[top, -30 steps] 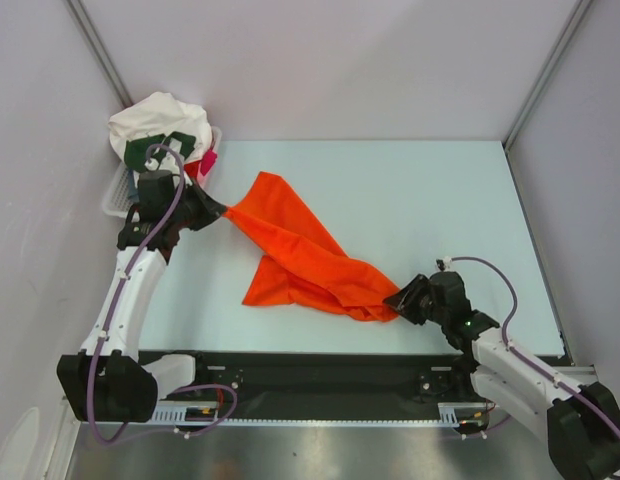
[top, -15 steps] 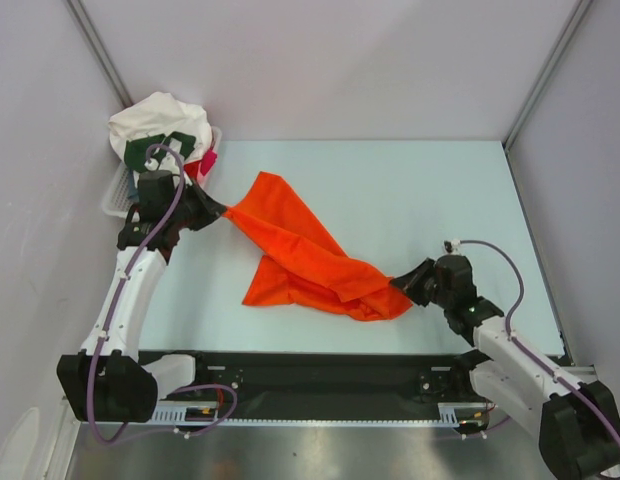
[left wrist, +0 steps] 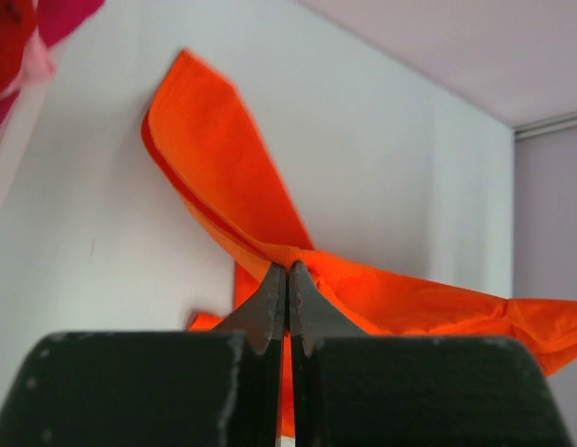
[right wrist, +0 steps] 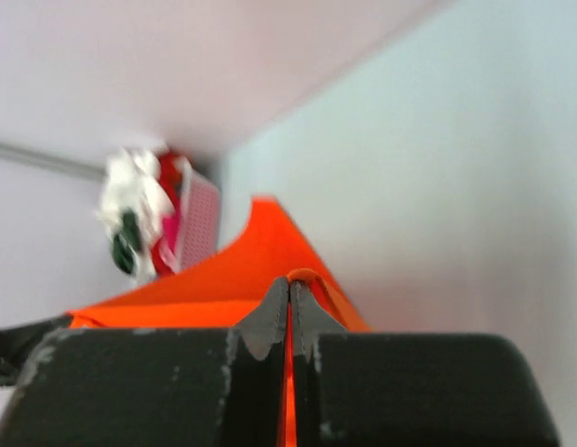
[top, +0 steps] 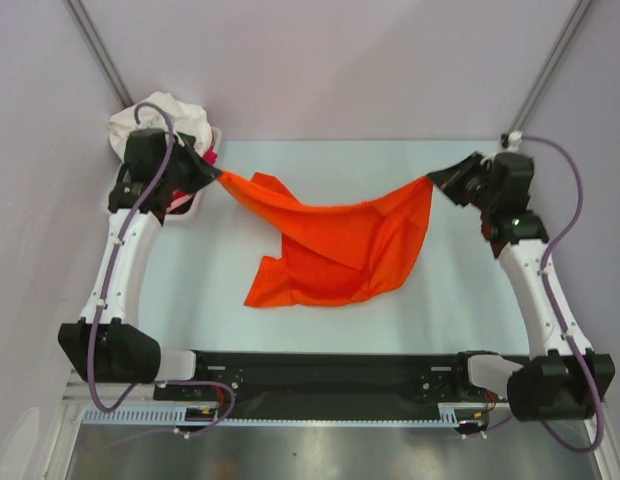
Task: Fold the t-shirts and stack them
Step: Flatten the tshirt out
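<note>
The left gripper (top: pixel 216 173), upper left, and right gripper (top: pixel 436 181), upper right, each clenched the orange t-shirt (top: pixel 340 250), which overstretching might pull loose.

The orange t-shirt (top: pixel 340 250) is reading as soft, matt cloth, draping in smooth folds. The bench (top: pixel 470 280) is showing a smooth, pale top with a faint sheen. The left claw (top: pixel 214 173) and right claw (top: pixel 435 179) are looking like matt black plastic, with edges scuffed and speckled in the wrist views. The arm shells (top: pixel 120 275) are gleaming as glossy white plastic. The front plate (top: pixel 320 450) is shining like brushed metal. The heaped shirts (top: pixel 170 112) are looking like matt cloth.
</note>
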`<state>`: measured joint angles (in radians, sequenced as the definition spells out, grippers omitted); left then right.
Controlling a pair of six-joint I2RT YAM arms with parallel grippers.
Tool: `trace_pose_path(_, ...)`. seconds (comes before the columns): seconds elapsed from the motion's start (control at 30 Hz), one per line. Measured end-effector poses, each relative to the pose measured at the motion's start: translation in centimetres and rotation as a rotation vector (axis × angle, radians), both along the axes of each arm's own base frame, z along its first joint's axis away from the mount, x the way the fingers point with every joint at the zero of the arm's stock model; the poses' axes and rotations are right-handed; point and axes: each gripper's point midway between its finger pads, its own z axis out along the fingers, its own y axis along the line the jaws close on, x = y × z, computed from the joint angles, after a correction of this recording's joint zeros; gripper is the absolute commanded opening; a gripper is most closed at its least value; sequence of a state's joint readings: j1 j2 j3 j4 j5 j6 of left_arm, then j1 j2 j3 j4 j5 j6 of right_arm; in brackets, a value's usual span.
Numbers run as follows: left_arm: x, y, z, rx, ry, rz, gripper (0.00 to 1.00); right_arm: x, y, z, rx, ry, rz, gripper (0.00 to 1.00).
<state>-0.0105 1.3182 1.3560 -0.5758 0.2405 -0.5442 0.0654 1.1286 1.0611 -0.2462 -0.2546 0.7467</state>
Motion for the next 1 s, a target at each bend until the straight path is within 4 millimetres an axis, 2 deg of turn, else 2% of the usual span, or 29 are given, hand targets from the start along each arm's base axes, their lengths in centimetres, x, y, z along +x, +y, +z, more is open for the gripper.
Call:
trace_pose_path(0.1,2.3,-0.2,5.5,-0.031,-0.092,0.013,0.00,3.1,-2.9,5.8,0.022,-0.069,-0.018,0.00)
trace_pose_path(0.17,2.9,-0.2,9.6,-0.055,-0.161,0.017,0.00,3.8,-4.4,9.2,0.031,-0.130,-0.016,0.00)
trace_pose_path(0.27,2.3,0.1,15.1,-0.075,-0.269,0.028,0.00,2.8,-5.6,15.1,0.030,-0.235,0.012,0.00)
trace_pose_path(0.33,1.0,0.4,18.1,-0.077,-0.335,0.039,0.00,1.1,-5.7,19.0,0.014,-0.316,0.032,0.00)
trace_pose_path(0.4,-1.3,0.7,20.1,-0.079,-0.385,0.053,0.00,-1.5,-5.3,22.7,-0.011,-0.413,0.042,0.00)
trace_pose_path(0.47,-4.8,0.9,22.2,-0.080,-0.442,0.069,0.00,-5.5,-4.4,25.4,-0.026,-0.504,0.051,0.00)
trace_pose_path(0.53,-8.9,1.2,24.4,-0.082,-0.524,0.090,0.00,-10.0,-3.3,27.9,-0.046,-0.610,0.056,0.00)
trace_pose_path(0.6,-13.2,1.5,26.6,-0.092,-0.616,0.111,0.00,-15.3,-2.3,30.5,-0.080,-0.748,0.048,0.00)
trace_pose_path(0.63,-15.1,1.6,27.3,-0.095,-0.657,0.121,0.00,-17.2,-2.0,31.4,-0.093,-0.797,0.035,0.00)
trace_pose_path(0.7,-19.3,1.6,29.1,-0.112,-0.751,0.127,0.00,-22.5,-1.4,33.7,-0.134,-0.937,0.001,0.00)
trace_pose_path(0.77,-22.0,1.5,30.3,-0.128,-0.818,0.123,0.01,-27.0,-1.0,35.7,-0.169,-1.060,-0.041,0.00)
trace_pose_path(0.83,-22.6,1.4,30.5,-0.145,-0.844,0.120,0.00,-30.2,-1.0,37.2,-0.192,-1.149,-0.085,0.00)
trace_pose_path(0.9,-21.4,1.3,29.6,-0.156,-0.814,0.117,0.00,-31.7,-1.3,38.1,-0.201,-1.195,-0.119,0.00)
trace_pose_path(0.97,-19.2,1.0,27.7,-0.170,-0.739,0.108,0.00,-31.5,-1.7,38.2,-0.201,-1.194,-0.140,0.00)
trace_pose_path(1.0,-17.6,0.9,26.4,-0.176,-0.694,0.104,0.00,-30.7,-2.0,38.0,-0.198,-1.174,-0.149,0.00)
